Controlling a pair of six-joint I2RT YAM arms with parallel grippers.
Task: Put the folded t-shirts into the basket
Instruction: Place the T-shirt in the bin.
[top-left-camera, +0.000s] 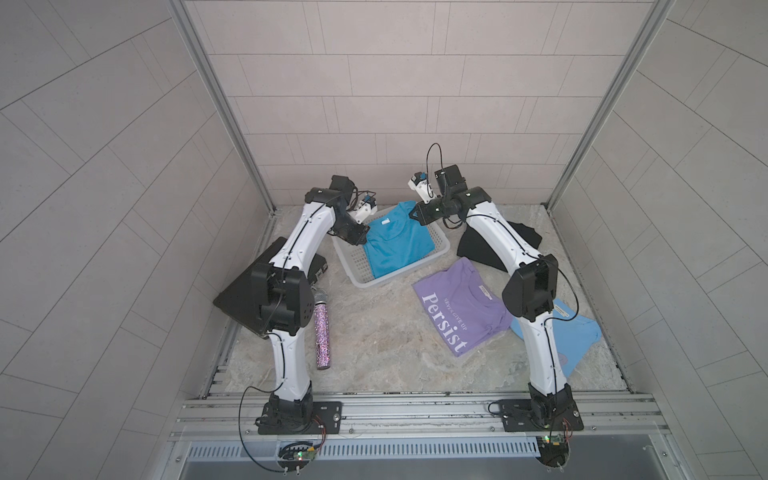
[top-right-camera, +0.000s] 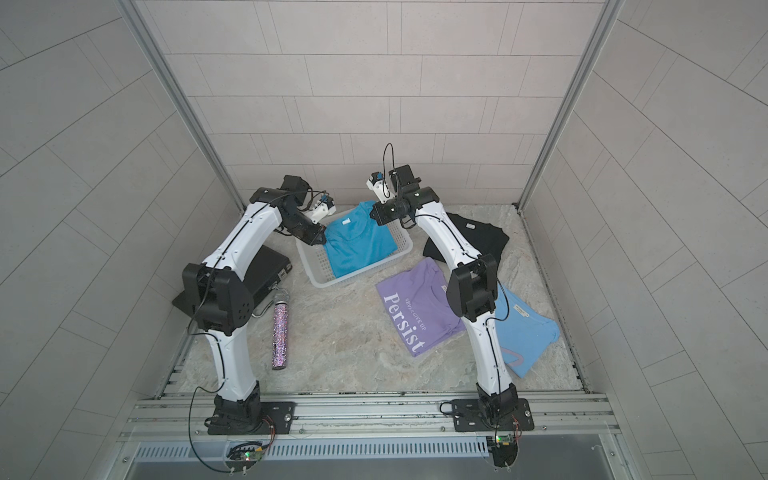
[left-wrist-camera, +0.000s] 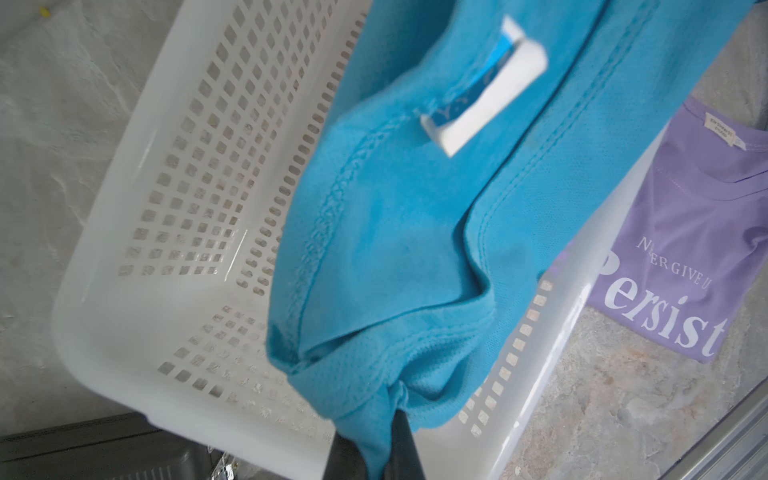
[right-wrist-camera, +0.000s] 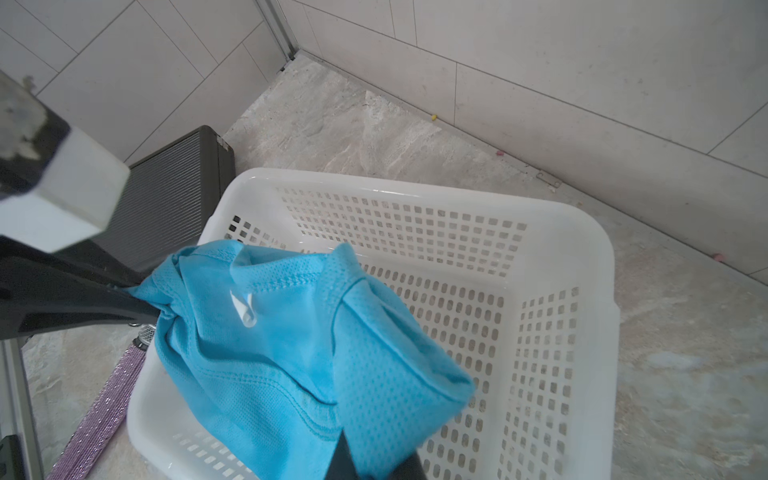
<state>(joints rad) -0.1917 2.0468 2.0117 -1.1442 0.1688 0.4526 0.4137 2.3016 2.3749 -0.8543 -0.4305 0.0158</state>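
Plainly both sets of jaws are pinched tight on cloth. The left gripper (left-wrist-camera: 374, 454) bites one collar-end corner of the teal shirt (top-left-camera: 392, 245) and the right gripper (right-wrist-camera: 376, 464) bites the other, so the collar edge is strung between them and the rest sags away below. That shirt hangs right over the basket (top-left-camera: 351, 259). Its lower part seems to be down inside already, while the held end rides above the far rim. Its length runs from far rim to near rim, leaving bare grid on the left arm's side. By my reading, the next move is mostly straight down, then a release. Outside, the lilac shirt (top-left-camera: 457, 309) lies just beside the basket, with the light blue shirt (top-left-camera: 582, 338) and black shirt (top-left-camera: 476, 249) by the right arm, all on the mottled stone-look table (top-left-camera: 374, 345). A black case (top-left-camera: 237, 301) and a glittery stick (top-left-camera: 323, 332) sit by the left arm, and tiled walls close three sides.
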